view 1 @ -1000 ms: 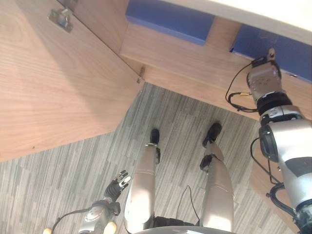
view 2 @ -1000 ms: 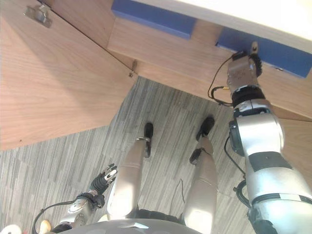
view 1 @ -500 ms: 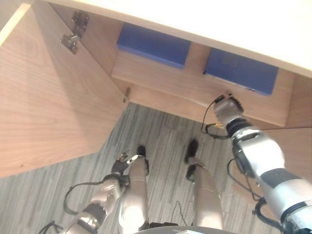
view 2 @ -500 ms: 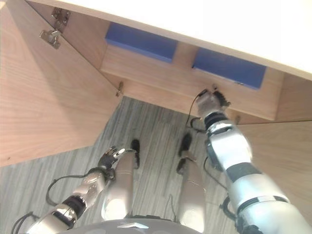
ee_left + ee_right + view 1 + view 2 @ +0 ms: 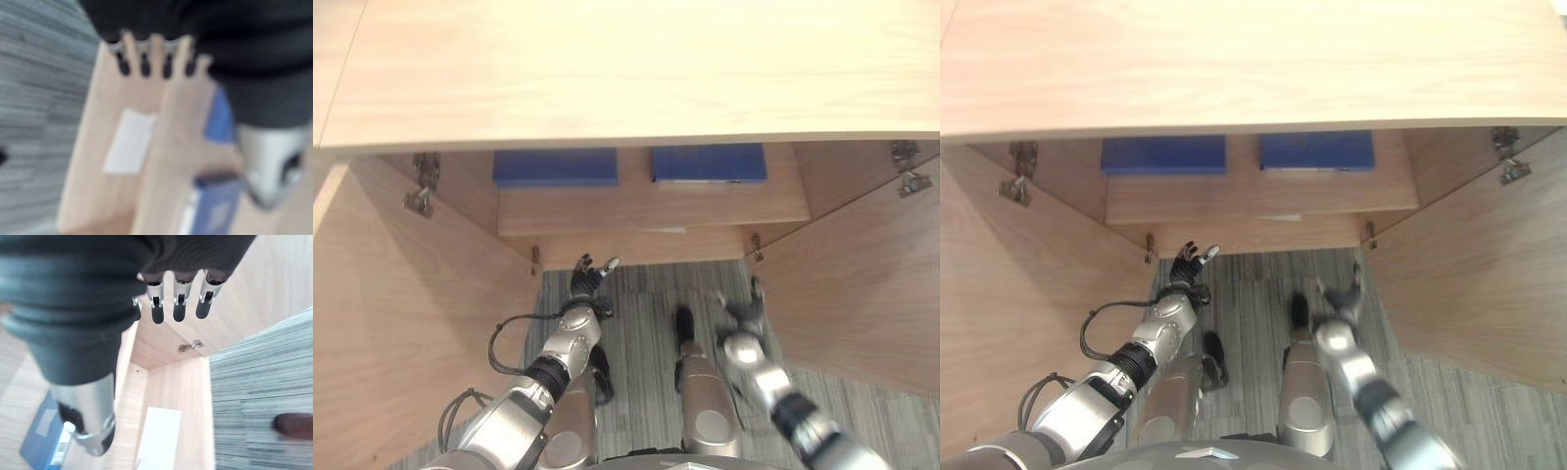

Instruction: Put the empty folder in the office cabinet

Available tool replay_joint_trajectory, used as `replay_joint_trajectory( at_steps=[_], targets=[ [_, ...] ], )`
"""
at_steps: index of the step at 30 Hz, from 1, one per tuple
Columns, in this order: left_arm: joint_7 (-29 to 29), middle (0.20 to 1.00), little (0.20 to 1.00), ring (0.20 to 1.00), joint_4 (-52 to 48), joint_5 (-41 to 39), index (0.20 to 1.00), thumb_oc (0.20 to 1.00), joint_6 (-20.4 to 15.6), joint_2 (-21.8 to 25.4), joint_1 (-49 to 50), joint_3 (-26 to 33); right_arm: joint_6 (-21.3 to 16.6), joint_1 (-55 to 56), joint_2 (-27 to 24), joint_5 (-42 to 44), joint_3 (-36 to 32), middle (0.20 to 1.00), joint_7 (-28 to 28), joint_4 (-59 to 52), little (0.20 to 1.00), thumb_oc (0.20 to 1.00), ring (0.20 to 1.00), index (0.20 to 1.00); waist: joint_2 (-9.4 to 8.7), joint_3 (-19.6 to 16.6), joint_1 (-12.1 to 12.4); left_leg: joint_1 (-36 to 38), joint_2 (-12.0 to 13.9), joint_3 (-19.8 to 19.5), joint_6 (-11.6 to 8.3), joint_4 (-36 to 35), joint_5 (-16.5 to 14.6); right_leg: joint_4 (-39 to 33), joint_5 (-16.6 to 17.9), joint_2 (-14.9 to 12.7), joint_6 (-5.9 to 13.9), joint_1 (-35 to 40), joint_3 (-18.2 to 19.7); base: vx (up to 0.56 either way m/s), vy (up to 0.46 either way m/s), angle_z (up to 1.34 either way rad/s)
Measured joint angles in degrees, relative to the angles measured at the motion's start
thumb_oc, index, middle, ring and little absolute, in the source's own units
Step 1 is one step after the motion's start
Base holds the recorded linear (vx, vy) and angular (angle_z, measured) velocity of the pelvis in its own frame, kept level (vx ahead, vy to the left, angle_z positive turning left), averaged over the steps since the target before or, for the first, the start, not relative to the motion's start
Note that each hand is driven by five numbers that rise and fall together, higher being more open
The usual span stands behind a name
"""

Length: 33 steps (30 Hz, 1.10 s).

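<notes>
Two blue folders lie inside the open office cabinet, one on the left and one on the right, both on the wooden shelf. My left hand is raised in front of the cabinet's lower edge with its fingers spread and holds nothing. My right hand hangs lower, over the floor and below the right folder, also holding nothing. In the right wrist view its fingers are straight, and a blue folder shows past the thumb. The left wrist view shows straight fingers before the shelf and a blue folder.
Both cabinet doors stand open: the left door and the right door, with metal hinges on them. The pale cabinet top spans above. A white sheet lies on the cabinet's bottom board. Grey striped carpet lies below.
The camera has swung to face the cabinet squarely. My right hand has drawn back from the right blue folder and risen slightly. My left hand has risen toward the cabinet front.
</notes>
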Motion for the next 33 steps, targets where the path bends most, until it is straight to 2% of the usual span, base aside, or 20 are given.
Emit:
replay_joint_trajectory(
  at_steps=[1,2,3,4,5,6,7,8,9,12,15,18,19,20,24,26,28,30,32,33],
  targets=[
    [9.86,1.0,1.0,1.0,3.27,20.01,1.0,1.0,1.38,0.19,1.35,-0.12,-2.11,5.7,-2.83,0.32,-3.98,1.0,1.12,1.17,1.0,1.0,1.0,1.0,0.0,-1.33,-0.8,-0.56,-0.15,0.15,-0.4,0.0,-0.2,-2.71,0.49,-0.08,0.23,0.24,-0.2,-0.19,0.16,-0.08],
    [11.2,1.0,1.0,1.0,3.64,23.01,1.0,1.0,1.27,0.3,1.75,-0.12,-2.58,6.37,-3.27,0.34,-4.5,1.0,1.26,1.18,1.0,1.0,1.0,1.0,-0.15,-1.31,-0.79,-0.68,-0.15,0.2,-0.43,0.04,-0.19,-3.0,0.68,-0.08,0.18,0.25,-0.24,-0.2,0.164,-0.16],
    [10.23,1.0,1.0,1.0,3.23,21.63,1.0,1.0,-1.11,4.84,4.71,-5.87,-6.22,7.28,-3.57,0.82,-8.0,1.0,2.63,5.53,1.0,1.0,1.0,1.0,-0.99,-1.79,-0.98,-1.87,0.13,0.51,-0.95,1.95,-0.64,-4.43,2.56,0.07,-1.59,-0.13,-0.71,-0.21,0.14,-0.14],
    [4.4,1.0,1.0,1.0,2.7,14.29,1.0,1.0,-5.4,6.41,7.19,-7.05,-8.3,5.56,-3.4,1.1,-10.63,1.0,2.02,8.98,1.0,1.0,1.0,1.0,-0.96,-1.88,-1.04,-2.61,1.08,0.3,-1.26,3.38,-1.37,-4.37,2.88,0.36,-1.35,-0.13,-0.77,-0.16,0.073,-0.18],
    [0.05,1.0,1.0,1.0,4.03,11.02,1.0,1.0,-8.17,3.77,10.09,-1.5,-8.82,3.95,-3.14,1.96,-11.8,1.0,2.03,11.22,1.0,1.0,1.0,1.0,-1.08,-1.87,-1.09,-2.29,1.14,0.45,-0.98,3.33,-1.76,-5.02,2.89,0.46,-1.4,0.52,-0.72,-0.15,0.069,-0.1],
    [0.05,1.0,1.0,1.0,4.03,11.02,1.0,1.0,-8.17,3.77,10.09,-1.5,-8.82,3.95,-3.14,1.96,-11.8,1.0,2.03,11.22,1.0,1.0,1.0,1.0,-1.08,-1.87,-1.09,-2.29,1.14,0.45,-0.98,3.33,-1.76,-5.02,2.89,0.46,-1.4,0.52,-0.72,-0.11,0.075,-0.03],
    [-1.13,1.0,1.0,1.0,7.94,11.8,1.0,1.0,-11.86,2.88,12.38,-1.77,-11.73,2.64,-1.63,3.42,-14.41,1.0,3.14,14.96,1.0,1.0,1.0,1.0,-1.06,-1.84,-0.54,-2.44,1.3,0.57,-0.86,5.12,-2.24,-4.8,2.89,0.51,-1.42,0.66,-0.78,-0.12,0.141,-0.07],
    [-4.52,1.0,1.0,1.0,10.7,14.05,1.0,1.0,-15.53,4.02,17.15,-1.75,-14.93,-1.03,2.63,5.92,-20.42,1.0,4.18,20.58,1.0,1.0,1.0,1.0,-0.97,-1.81,0.17,-2.5,2.34,0.59,-0.91,7.85,-3.84,-4.69,2.89,1.18,-1.43,1.55,-0.73,-0.16,0.211,-0.09],
    [-6.22,1.0,1.0,1.0,11.07,14.84,1.0,1.0,-16.71,4.96,19.14,-1.49,-15.48,-1.66,3.81,6.81,-22.12,1.0,4.27,21.44,1.0,1.0,1.0,1.0,-0.83,-1.81,0.4,-2.34,2.58,0.58,-0.76,8.48,-4.63,-4.75,2.62,1.34,-1.23,1.99,-0.74,-0.12,0.214,-0.17],
    [-11.21,1.0,1.0,1.0,10.88,16.38,1.0,1.0,-18.85,8.22,24.36,-0.96,-15.78,-1.53,4.68,7.59,-24.3,1.0,4.23,21.4,1.0,1.0,1.0,1.0,0.12,-1.76,1.98,-1.4,2.32,1.47,0.43,9.69,-6.05,-4.65,1.53,0.27,-1.72,2.87,-2.46,-0.07,0.17,-0.11],
    [-15.28,1.0,1.0,1.0,7.99,16.11,1.0,1.0,-18.77,9.48,27.45,1.02,-15.36,-1.29,4.71,8.34,-26.74,1.0,2.55,20.79,1.0,1.0,1.0,1.0,1.64,-1.75,3.12,0.52,1.16,2.94,1.92,9.41,-6.46,-4.41,-1.96,-1.72,-2.13,4.18,-4.88,-0.04,0.185,-0.17],
    [-18.73,1.0,1.0,1.0,6.93,16.1,1.0,1.0,-17.28,10.23,29.83,3.22,-14.98,-1.39,5.19,9.78,-30.48,1.0,-0.71,21.27,1.0,1.0,1.0,1.0,3.32,-2.06,4.39,4.8,1.01,6.35,3.9,6.93,-7.24,-3.65,-5.54,-3.75,-0.79,4.99,-12.66,0.07,0.21,-0.52],
    [-19.33,1.0,1.0,1.0,7.76,16.3,1.0,1.0,-15.9,10.38,30.56,3.37,-14.93,-1.34,5.33,9.8,-31.04,1.0,-1.83,21.83,1.0,1.0,1.0,1.0,4.27,-2.57,4.29,6.2,1.09,6.83,5.09,5.64,-6.76,-3.4,-5.7,-3.53,-0.62,5.92,-15.4,-0.03,0.157,-0.33],
    [-19.7,1.0,1.0,1.0,9.63,16.91,1.0,1.0,-14.5,9.88,30.85,3.27,-14.8,-0.55,5.43,9.91,-33.06,1.0,-3.0,23.47,1.0,1.0,1.0,1.0,5.32,-3.41,4.01,8.23,0.97,7.42,5.67,2.99,-5.91,-2.52,-5.6,-3.21,-0.5,6.54,-16.1,-0.04,0.072,-0.24],
    [-21.07,1.0,1.0,1.0,13.38,16.85,1.0,1.0,-12.69,7.46,31.98,2.46,-14.76,0.41,4.34,10.88,-35.33,1.0,-5.85,25.92,1.0,1.0,1.0,1.0,9.88,-6.75,4.14,12.62,0.86,8.27,4.5,-8.54,0.59,5.9,-5.6,-2.85,-0.45,5.8,-14.64,-0.14,-0.043,-0.09],
    [-21.67,1.0,1.0,1.0,14.25,16.89,1.0,1.0,-12.24,7.44,31.28,2.61,-14.76,-0.18,4.37,10.89,-35.14,1.0,-6.28,25.91,1.0,1.0,1.0,1.0,10.12,-7.76,4.47,12.8,0.83,8.03,4.06,-12.67,4.14,12.23,-5.68,-4.55,-0.5,5.66,-13.43,-0.14,-0.156,0.08],
    [-21.88,1.0,1.0,1.0,14.32,16.94,1.0,1.0,-11.8,8.09,30.83,2.4,-14.6,-0.8,4.06,10.98,-35.04,1.0,-8.2,25.71,1.0,1.0,1.0,1.0,9.67,-8.17,5.73,12.91,1.51,7.72,3.39,-15.17,6.43,13.13,-5.83,-5.79,-0.27,8.06,-12.12,-0.13,-0.2,0.0],
    [-22.09,1.0,1.0,1.0,14.25,16.93,1.0,1.0,-11.58,8.77,30.81,2.51,-14.64,-1.57,3.95,11.0,-35.16,1.0,-10.13,25.78,1.0,1.0,1.0,1.0,8.95,-8.63,7.66,12.88,2.96,7.7,1.97,-17.27,8.13,10.03,-5.78,-5.9,-0.17,11.47,-11.96,-0.09,-0.243,-0.11],
    [-22.98,1.0,1.0,1.0,13.93,16.91,1.0,1.0,-11.18,9.75,31.28,2.51,-14.89,-1.79,4.0,11.18,-35.57,1.0,-12.81,25.84,1.0,1.0,1.0,1.0,8.19,-9.52,8.16,12.91,4.1,7.28,0.99,-20.47,9.82,6.06,-5.6,-5.38,0.04,14.0,-11.77,-0.04,-0.22,-0.1],
    [-23.39,1.0,1.0,1.0,13.44,16.94,1.0,1.0,-10.91,10.72,31.68,2.51,-14.98,-1.82,4.23,11.46,-35.57,1.0,-14.47,25.93,1.0,1.0,1.0,1.0,7.38,-10.03,8.33,13.29,4.27,6.77,0.31,-22.32,11.28,2.83,-4.98,-4.7,0.93,15.17,-11.68,-0.01,-0.146,-0.14]
  ],
)
